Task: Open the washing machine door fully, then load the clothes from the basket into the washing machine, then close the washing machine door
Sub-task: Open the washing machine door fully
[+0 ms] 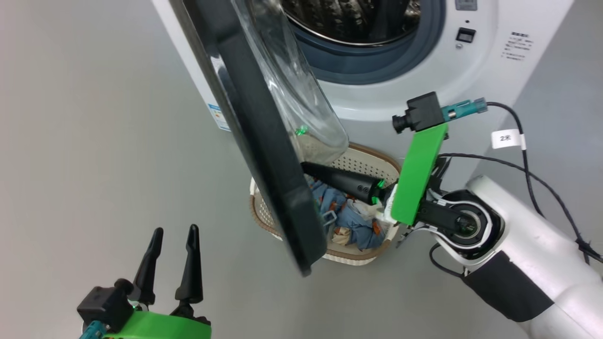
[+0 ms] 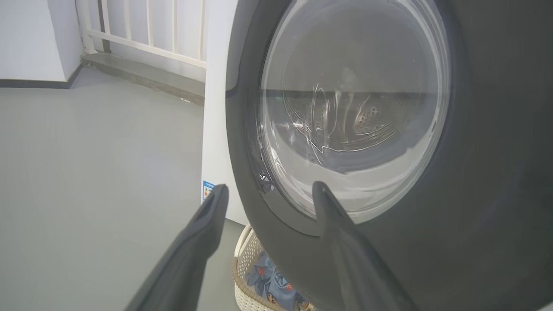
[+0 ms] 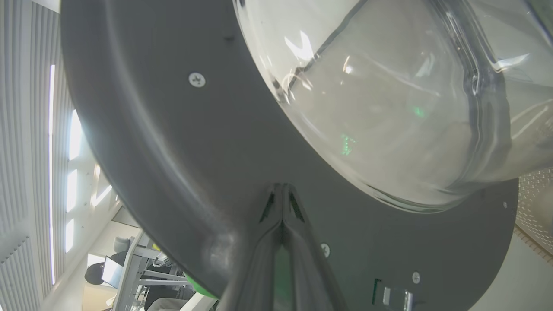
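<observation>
The washing machine (image 1: pixel 471 70) stands at the top of the head view with its steel drum (image 1: pixel 358 19) exposed. Its door (image 1: pixel 264 141) swings out edge-on toward me, the clear glass bowl (image 1: pixel 292 94) facing right. My right gripper (image 1: pixel 305 167) is shut, its tips pressed against the door's inner black face (image 3: pixel 173 129) just below the glass bowl (image 3: pixel 389 108). Beneath it sits the basket (image 1: pixel 362 256), holding the light blue printed clothes (image 1: pixel 353 221). My left gripper (image 1: pixel 175 230) is open and holds nothing, on the door's outer side (image 2: pixel 475 194) and apart from it.
Grey floor (image 1: pixel 94 141) spreads to the left of the machine. A white railing (image 2: pixel 147 26) runs along the far wall. A black cable (image 1: pixel 523 155) loops from the right wrist camera. A desk with a laptop (image 3: pixel 112 270) stands beyond the door's edge.
</observation>
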